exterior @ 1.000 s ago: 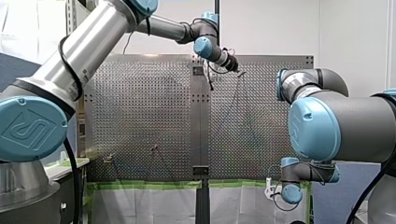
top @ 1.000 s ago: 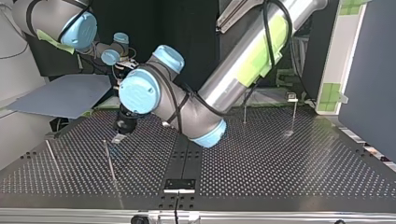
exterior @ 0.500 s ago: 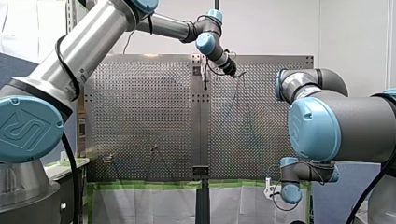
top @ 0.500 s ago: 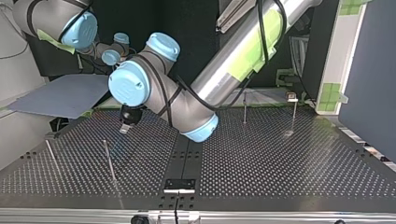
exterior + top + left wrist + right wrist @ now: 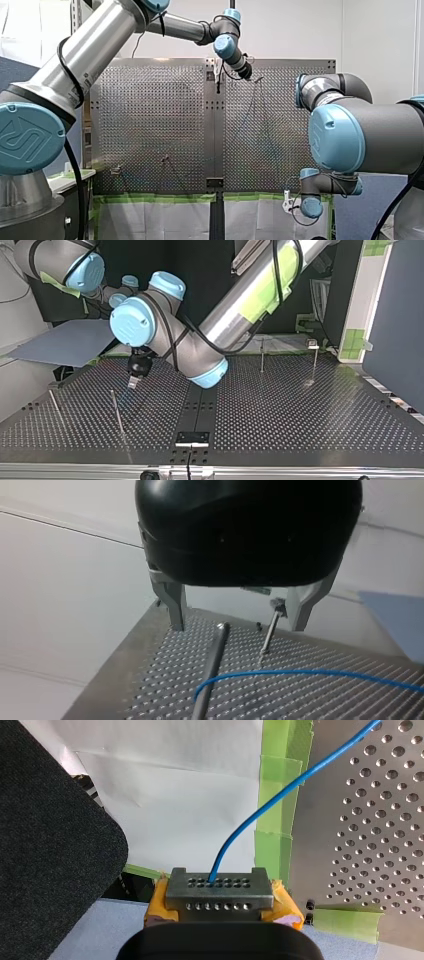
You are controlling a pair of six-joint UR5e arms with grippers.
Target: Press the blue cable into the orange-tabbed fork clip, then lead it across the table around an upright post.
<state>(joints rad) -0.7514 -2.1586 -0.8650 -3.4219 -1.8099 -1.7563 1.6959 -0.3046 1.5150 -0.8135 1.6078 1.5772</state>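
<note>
Currently, the left arm's fingers [image 5: 174, 605] stand apart over the counter [image 5: 310, 700], with the blue cable [image 5: 300, 672] crossing ahead of them beside an upright post [image 5: 212, 665]. The right arm's fingers [image 5: 220, 895] are clamped on the blue cable.

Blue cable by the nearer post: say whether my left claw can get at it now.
Probably yes: my left claw is open, with the blue cable lying bare ahead of it; only the upright post crowds it.
</note>
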